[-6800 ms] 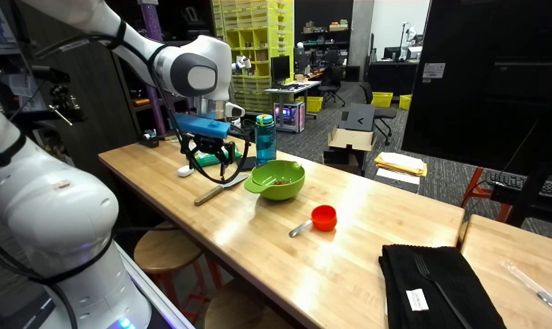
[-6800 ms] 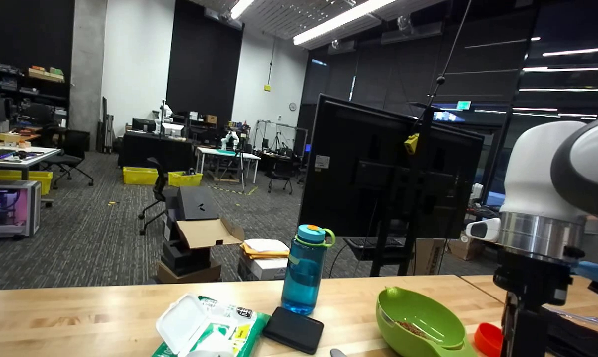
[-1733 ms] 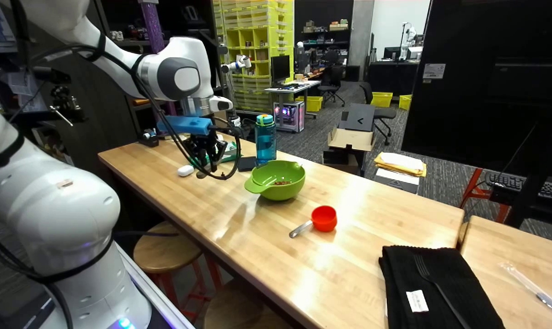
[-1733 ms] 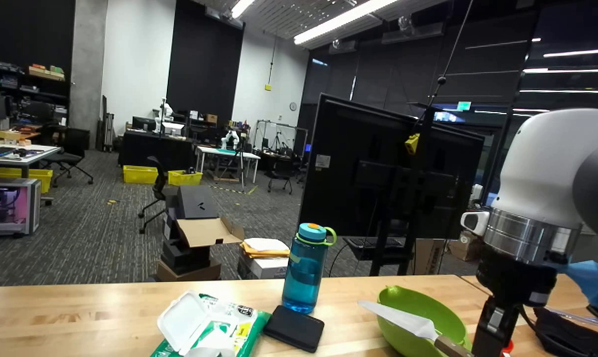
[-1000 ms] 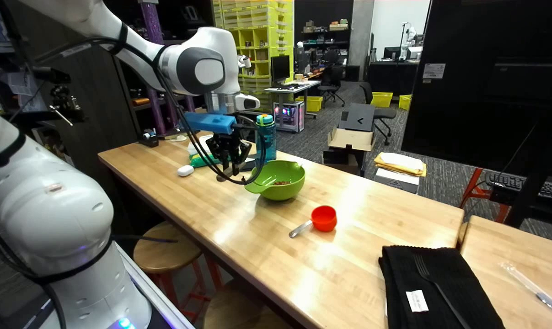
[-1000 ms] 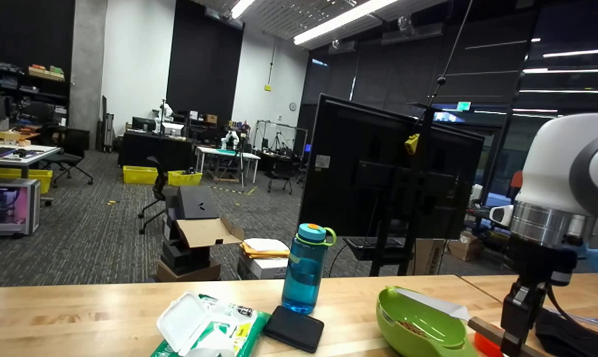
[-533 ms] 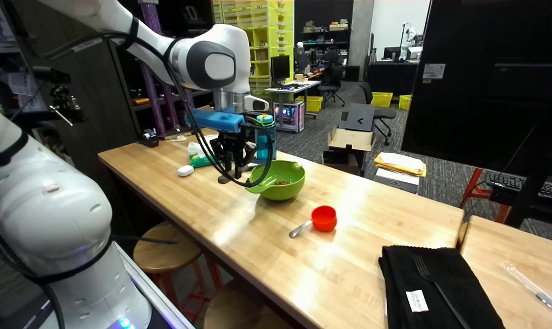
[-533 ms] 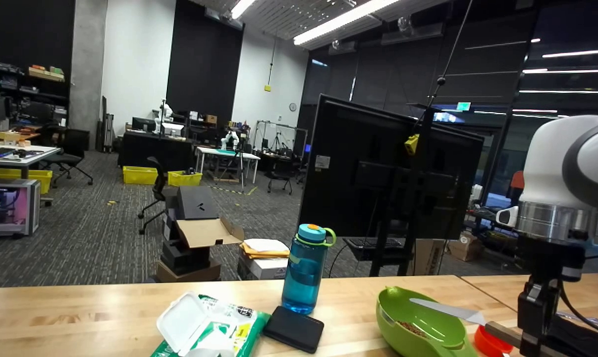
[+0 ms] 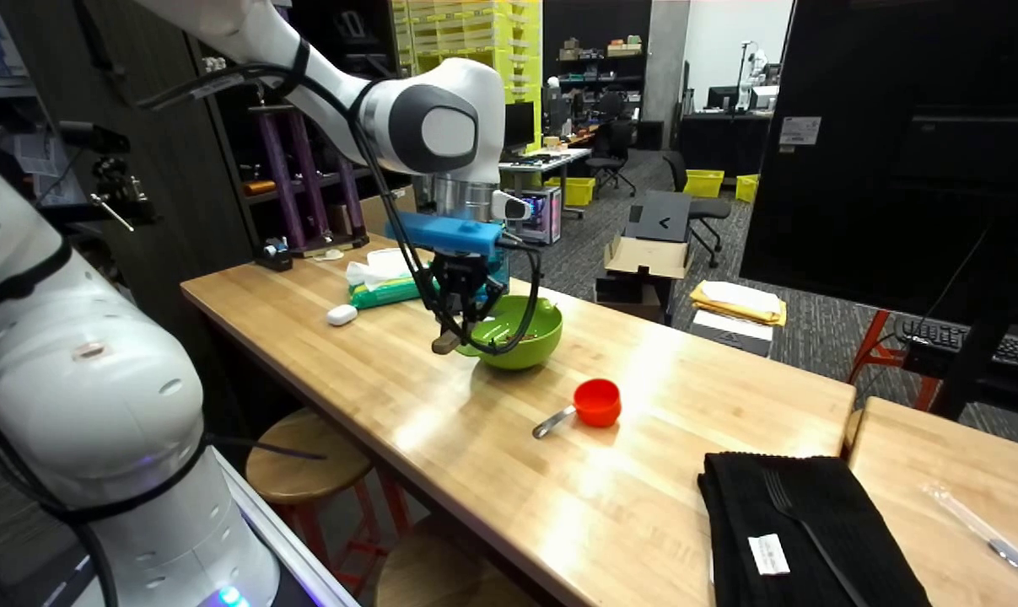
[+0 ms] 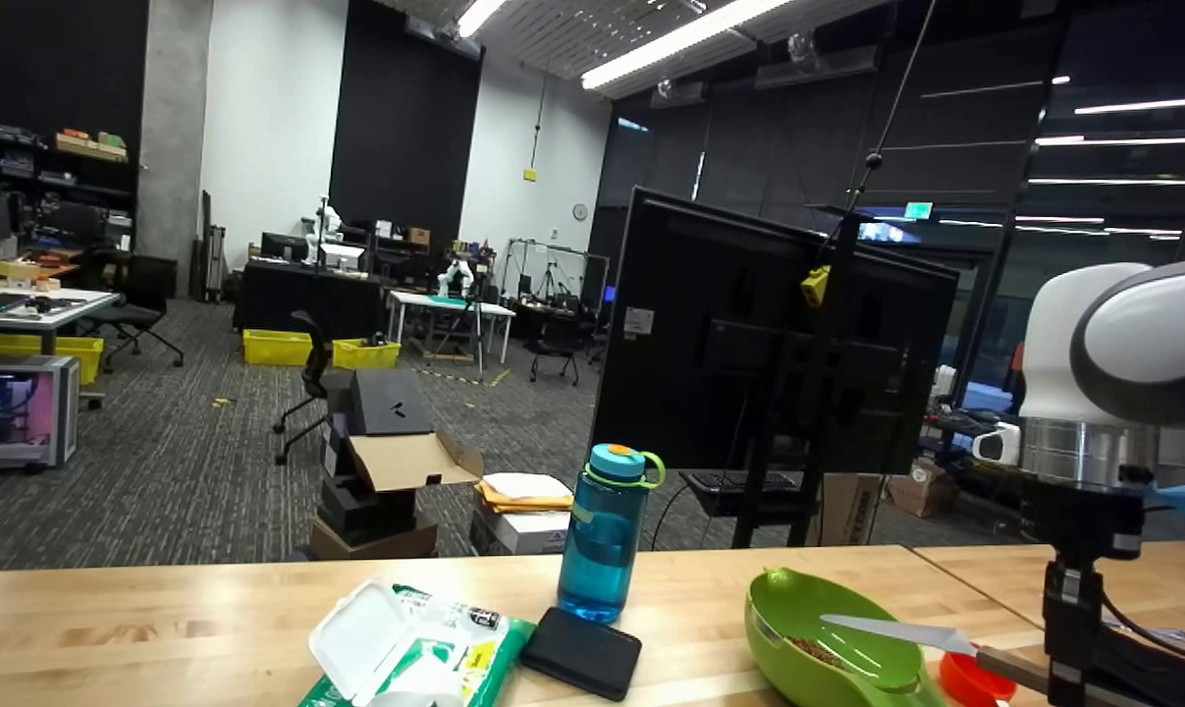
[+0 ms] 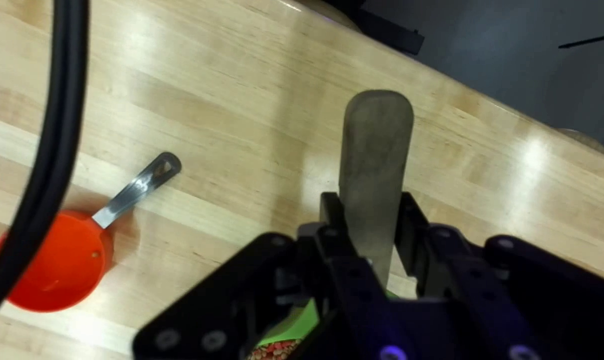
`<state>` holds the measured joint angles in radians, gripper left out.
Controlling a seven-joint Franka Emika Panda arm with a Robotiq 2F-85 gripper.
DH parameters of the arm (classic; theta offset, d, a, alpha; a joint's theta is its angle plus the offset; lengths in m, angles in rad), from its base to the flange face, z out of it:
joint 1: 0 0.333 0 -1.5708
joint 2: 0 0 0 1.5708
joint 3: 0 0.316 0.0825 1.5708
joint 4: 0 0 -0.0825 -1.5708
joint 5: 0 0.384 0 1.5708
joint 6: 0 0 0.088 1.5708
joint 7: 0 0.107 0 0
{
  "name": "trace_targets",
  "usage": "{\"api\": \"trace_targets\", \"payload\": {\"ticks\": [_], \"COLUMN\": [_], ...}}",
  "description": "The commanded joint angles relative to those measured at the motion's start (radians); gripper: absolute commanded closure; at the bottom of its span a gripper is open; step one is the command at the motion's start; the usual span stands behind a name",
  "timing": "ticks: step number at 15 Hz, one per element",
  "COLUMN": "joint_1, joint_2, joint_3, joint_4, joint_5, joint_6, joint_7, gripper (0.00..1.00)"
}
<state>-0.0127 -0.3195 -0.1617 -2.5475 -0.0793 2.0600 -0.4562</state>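
Observation:
My gripper (image 11: 369,205) is shut on the wooden handle (image 11: 377,145) of a knife, a finger on each side of it. The handle's rounded end sticks out beyond the fingertips in the wrist view, while the blade is hidden there by the gripper. An exterior view shows the pale blade (image 10: 896,630) held off the table, its tip reaching across the green bowl (image 10: 783,660); whether it touches the bowl I cannot tell. Small reddish-brown bits (image 10: 818,650) lie inside that bowl. Beside it on the table sits a red measuring cup (image 9: 597,403) with a metal handle.
A blue bottle (image 10: 602,540), a black flat case (image 10: 582,653) and a green wipes pack (image 10: 474,653) stand beyond the bowl. Black cloth (image 9: 812,506) with a fork lies at the table's other end. A white object (image 9: 342,314) rests near the pack.
The knife lay on the table several seconds ago and is now held aloft. Over the last second my gripper has carried it toward the bowl's near side, and latterly a little lower.

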Motion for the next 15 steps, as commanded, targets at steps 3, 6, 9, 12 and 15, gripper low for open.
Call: {"api": "trace_targets", "payload": {"ticks": [3,6,9,12,15], "joint_1": [-0.009,-0.027,-0.048,-0.066,-0.075], "joint_2": [0.147,0.22,0.285,0.335,0.372], "joint_3": [-0.007,-0.004,0.001,0.007,0.015], "joint_4": [0.121,0.183,0.241,0.285,0.315], "joint_5": [-0.02,-0.038,-0.071,-0.095,-0.094], "joint_6": [-0.025,-0.03,-0.041,-0.051,-0.057], "joint_7": [-0.152,-0.199,-0.234,-0.267,-0.321], "gripper": [0.93,0.93,0.93,0.93,0.93]}}
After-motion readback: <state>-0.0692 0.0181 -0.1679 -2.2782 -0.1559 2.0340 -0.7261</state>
